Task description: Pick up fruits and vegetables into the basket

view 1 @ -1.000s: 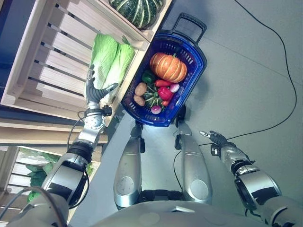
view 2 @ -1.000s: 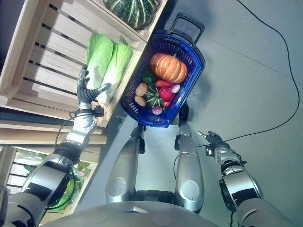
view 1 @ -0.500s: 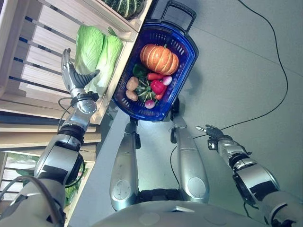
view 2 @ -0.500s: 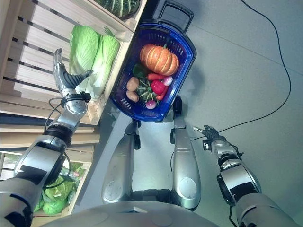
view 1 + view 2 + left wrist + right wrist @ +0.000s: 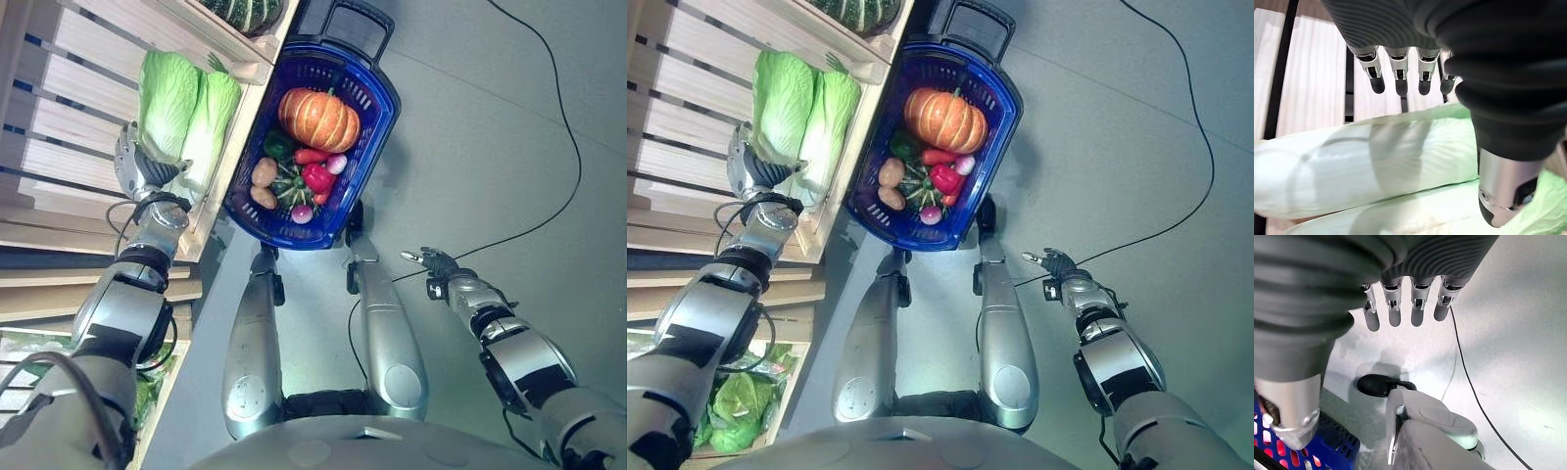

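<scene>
Two pale green napa cabbages (image 5: 167, 98) (image 5: 209, 122) lie side by side in a slatted wooden crate (image 5: 69, 88) on the shelf at my left. My left hand (image 5: 135, 168) is open at the near end of the left cabbage (image 5: 1366, 166), fingers (image 5: 1398, 81) beside it over the slats and thumb (image 5: 1503, 191) over the second one. On the floor before me stands the blue basket (image 5: 370, 137), holding an orange pumpkin (image 5: 318, 118), potatoes (image 5: 263, 172), a red pepper (image 5: 317, 177) and other vegetables. My right hand (image 5: 438, 265) hangs open over the floor at the right.
A dark green striped squash (image 5: 243, 12) sits in the crate beyond the cabbages. Leafy greens (image 5: 740, 406) fill a lower shelf at the left. The basket's black handle (image 5: 348, 22) points away from me. Grey floor (image 5: 490, 127) spreads to the right.
My left hand has moved in against the near end of the left cabbage. The whole picture has shifted, so the camera moved. The right hand stays where it was.
</scene>
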`<state>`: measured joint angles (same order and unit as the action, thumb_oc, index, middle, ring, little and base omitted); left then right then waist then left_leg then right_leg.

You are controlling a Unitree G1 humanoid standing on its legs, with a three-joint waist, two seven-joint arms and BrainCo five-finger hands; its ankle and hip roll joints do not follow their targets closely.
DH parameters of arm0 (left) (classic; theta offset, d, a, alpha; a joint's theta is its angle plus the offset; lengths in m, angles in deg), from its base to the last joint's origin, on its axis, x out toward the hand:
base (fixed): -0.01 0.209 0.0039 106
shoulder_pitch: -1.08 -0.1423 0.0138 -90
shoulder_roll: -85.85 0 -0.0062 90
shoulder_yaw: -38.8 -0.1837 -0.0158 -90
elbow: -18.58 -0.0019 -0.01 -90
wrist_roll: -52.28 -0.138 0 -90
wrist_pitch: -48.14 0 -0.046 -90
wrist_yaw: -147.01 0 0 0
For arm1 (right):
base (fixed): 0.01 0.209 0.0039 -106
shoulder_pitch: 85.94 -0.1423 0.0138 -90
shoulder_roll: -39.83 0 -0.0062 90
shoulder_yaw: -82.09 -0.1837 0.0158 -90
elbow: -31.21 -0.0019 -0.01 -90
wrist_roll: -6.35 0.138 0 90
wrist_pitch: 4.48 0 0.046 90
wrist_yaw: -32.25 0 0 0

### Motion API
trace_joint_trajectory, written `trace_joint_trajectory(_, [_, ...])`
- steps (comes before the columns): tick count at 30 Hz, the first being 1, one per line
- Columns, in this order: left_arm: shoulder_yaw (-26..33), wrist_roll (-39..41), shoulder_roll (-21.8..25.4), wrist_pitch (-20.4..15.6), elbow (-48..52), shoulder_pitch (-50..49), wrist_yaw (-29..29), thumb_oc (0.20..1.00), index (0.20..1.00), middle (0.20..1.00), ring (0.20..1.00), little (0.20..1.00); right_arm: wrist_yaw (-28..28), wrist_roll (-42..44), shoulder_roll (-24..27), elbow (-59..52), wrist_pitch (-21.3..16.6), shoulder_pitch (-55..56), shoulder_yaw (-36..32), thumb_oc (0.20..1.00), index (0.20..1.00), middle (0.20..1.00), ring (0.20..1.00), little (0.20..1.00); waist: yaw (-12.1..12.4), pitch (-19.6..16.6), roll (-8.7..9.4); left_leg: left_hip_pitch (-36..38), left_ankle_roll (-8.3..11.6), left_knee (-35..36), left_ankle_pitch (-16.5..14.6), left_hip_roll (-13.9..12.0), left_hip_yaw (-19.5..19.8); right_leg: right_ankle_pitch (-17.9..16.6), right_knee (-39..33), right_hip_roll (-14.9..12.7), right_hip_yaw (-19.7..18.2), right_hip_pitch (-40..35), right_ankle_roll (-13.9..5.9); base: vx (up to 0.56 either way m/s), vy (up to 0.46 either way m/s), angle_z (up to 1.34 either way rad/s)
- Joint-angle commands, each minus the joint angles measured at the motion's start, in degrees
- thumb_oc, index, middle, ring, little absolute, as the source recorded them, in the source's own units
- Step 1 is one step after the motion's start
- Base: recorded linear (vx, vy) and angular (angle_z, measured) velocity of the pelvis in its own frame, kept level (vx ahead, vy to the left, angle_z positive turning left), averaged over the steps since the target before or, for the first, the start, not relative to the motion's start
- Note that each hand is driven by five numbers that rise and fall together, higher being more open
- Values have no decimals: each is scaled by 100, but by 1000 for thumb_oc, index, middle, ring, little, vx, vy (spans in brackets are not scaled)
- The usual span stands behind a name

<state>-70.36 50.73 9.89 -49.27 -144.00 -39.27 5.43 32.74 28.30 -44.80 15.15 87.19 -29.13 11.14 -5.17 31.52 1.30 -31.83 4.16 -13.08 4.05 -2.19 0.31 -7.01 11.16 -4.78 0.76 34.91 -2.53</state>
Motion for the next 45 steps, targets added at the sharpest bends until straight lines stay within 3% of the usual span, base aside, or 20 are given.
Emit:
trace_joint_trajectory(1, [33,255,340,144,-356,122,-135,1000,1000,1000,1000,1000,9,162,190,-4,152,153,276,1000,1000,1000,1000,1000,10,-173,42,-446,-82,-443,-298,185,-102,850,905,321,39,192,23,-1,14,-3])
trace_joint_trajectory(15, [-94,554,303,368,-845,368,-600,1000,1000,1000,1000,1000,79,185,232,44,179,-30,373,1000,1000,1000,1000,1000,-38,-173,93,-582,-53,-492,-288,170,-123,873,953,357,35,313,25,-1,3,-1])
trace_joint_trajectory(32, [-46,755,305,1022,-1091,665,-400,1000,1000,1000,1000,1000,46,326,180,14,242,-169,490,1000,1000,1000,1000,1000,-48,-173,181,-790,-31,-523,-239,165,-92,820,969,389,41,524,24,-1,0,0])
trace_joint_trajectory(45, [0,874,305,1247,-1176,696,-166,1000,1000,1000,1000,1000,49,394,180,33,225,-205,521,1000,1000,1000,1000,1000,-31,-173,210,-856,-17,-540,-255,173,-64,830,971,389,54,587,15,0,0,0])
